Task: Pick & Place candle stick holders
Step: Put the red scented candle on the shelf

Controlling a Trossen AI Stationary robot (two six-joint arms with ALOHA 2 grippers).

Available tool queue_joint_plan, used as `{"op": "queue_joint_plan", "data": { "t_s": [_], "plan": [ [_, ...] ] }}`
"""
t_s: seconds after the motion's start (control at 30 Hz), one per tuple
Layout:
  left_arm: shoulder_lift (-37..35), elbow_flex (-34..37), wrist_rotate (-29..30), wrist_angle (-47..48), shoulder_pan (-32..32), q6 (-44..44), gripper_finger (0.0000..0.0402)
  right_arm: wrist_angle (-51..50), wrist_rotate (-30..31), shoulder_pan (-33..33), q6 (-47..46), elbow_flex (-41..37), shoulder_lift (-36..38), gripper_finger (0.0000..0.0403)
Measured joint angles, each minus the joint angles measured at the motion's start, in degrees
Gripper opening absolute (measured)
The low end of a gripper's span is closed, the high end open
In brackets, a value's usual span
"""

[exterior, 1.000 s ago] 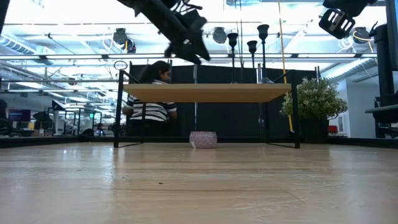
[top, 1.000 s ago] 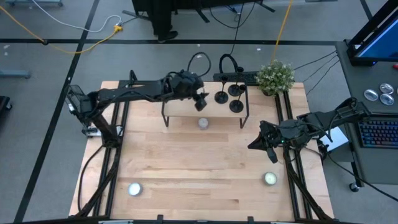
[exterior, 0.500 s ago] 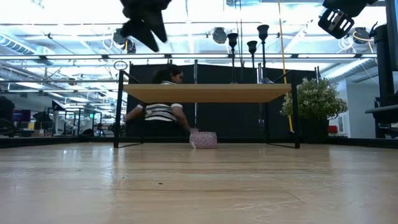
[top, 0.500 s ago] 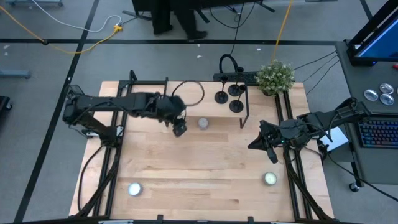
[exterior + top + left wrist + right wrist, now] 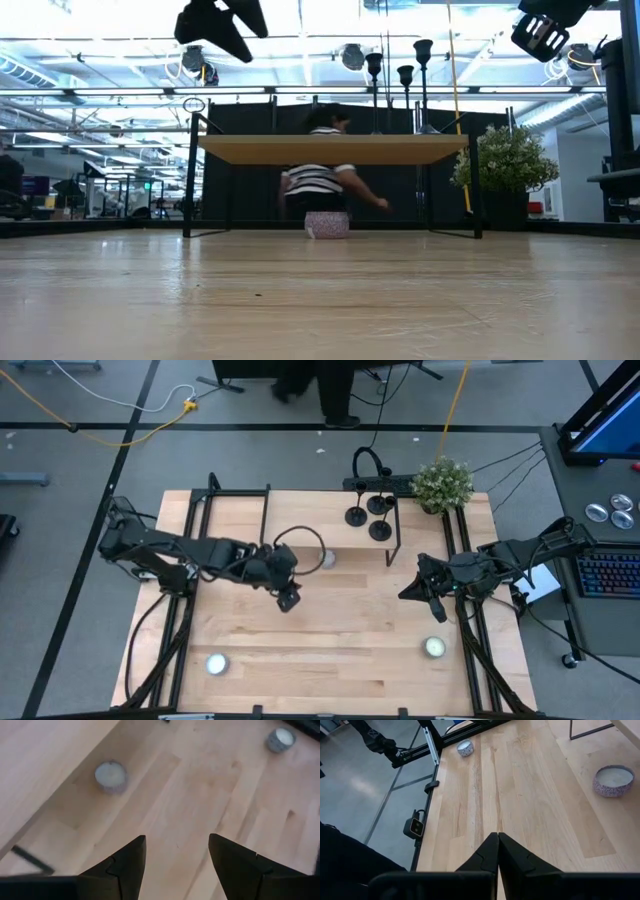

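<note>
Left gripper (image 5: 289,600) has pulled back off the raised wooden shelf (image 5: 330,150) to mid-table, fingers spread, empty. Three small black candle stick holders (image 5: 368,516) now stand together on the shelf's right end. Right gripper (image 5: 422,596) idle, fingers pressed together. Placement looks complete.

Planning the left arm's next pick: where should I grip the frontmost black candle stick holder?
Probably bring the open left gripper from the front to the candle stick holder and pinch its thin upright stem; the flat base offers little, and two holders stand behind. Right gripper waits.
</note>
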State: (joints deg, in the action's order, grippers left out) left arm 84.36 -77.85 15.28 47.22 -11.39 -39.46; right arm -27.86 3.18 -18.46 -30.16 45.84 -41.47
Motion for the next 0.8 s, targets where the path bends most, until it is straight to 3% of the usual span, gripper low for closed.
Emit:
{"op": "queue_joint_plan", "data": {
  "t_s": [0.2, 0.53, 0.8],
  "plan": [
    [0.0, 9.86, 7.59, -16.69, -2.94, -0.2, 0.0223, -0.02, -0.11, 0.0, 1.02, 0.0, 0.02, 0.0],
    [2.44, 31.25, 18.35, -54.94, -5.64, 0.98, 0.0223, -0.09, -0.17, 0.0, 2.81, 0.0, 0.0, 0.0],
    [15.38, 31.25, 18.57, -71.05, -5.69, 2.71, 0.0223, -0.22, -0.22, 0.0, 4.08, 0.0, 0.01, 0.0]
  ]
}}
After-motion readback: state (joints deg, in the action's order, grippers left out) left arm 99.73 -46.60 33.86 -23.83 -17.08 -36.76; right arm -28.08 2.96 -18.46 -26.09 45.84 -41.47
